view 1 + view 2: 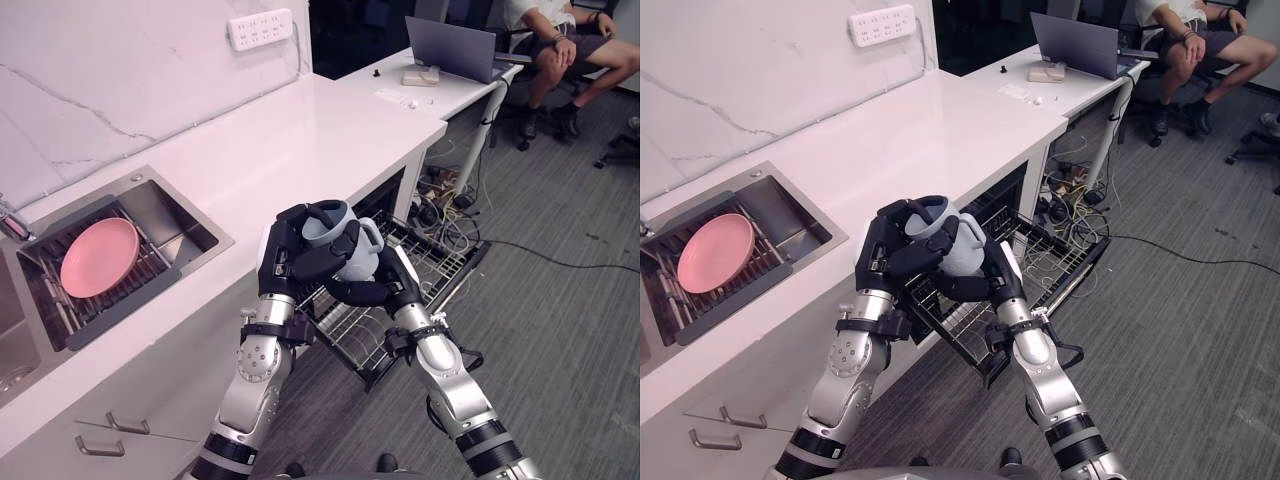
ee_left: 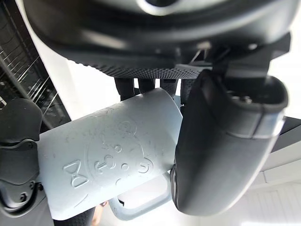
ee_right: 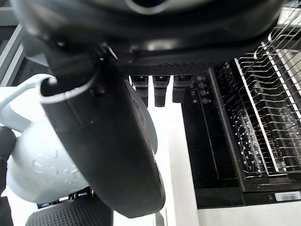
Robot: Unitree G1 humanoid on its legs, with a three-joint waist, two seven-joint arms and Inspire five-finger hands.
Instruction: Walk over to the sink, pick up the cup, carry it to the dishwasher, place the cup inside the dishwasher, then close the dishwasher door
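Looking down from the head views, the dark left hand was closed around a pale blue cup [image 1: 345,245], the right hand still open at it. It was held in the air above the pulled-out dishwasher rack [image 1: 430,265], just off the edge of the white worktop [image 1: 300,140]. The left hand [image 1: 292,255] wrapped its fingers over the cup's upper side, and the right hand [image 1: 378,292] cradled it from beneath.

In the left wrist view, fingers and thumb curled round the cup's embossed body, and its handle [image 2: 148,205] hung free.

In the right wrist view, the thumb lay across the cup's side with the fingers reaching behind it. Wire rack tines showed past them.

Likely risks from here: one hand could let go before the other had the weight — the cup would then tip or drop onto the tines. The handle could also snag a wire and leave the cup leaning, blocking the rack from sliding home.
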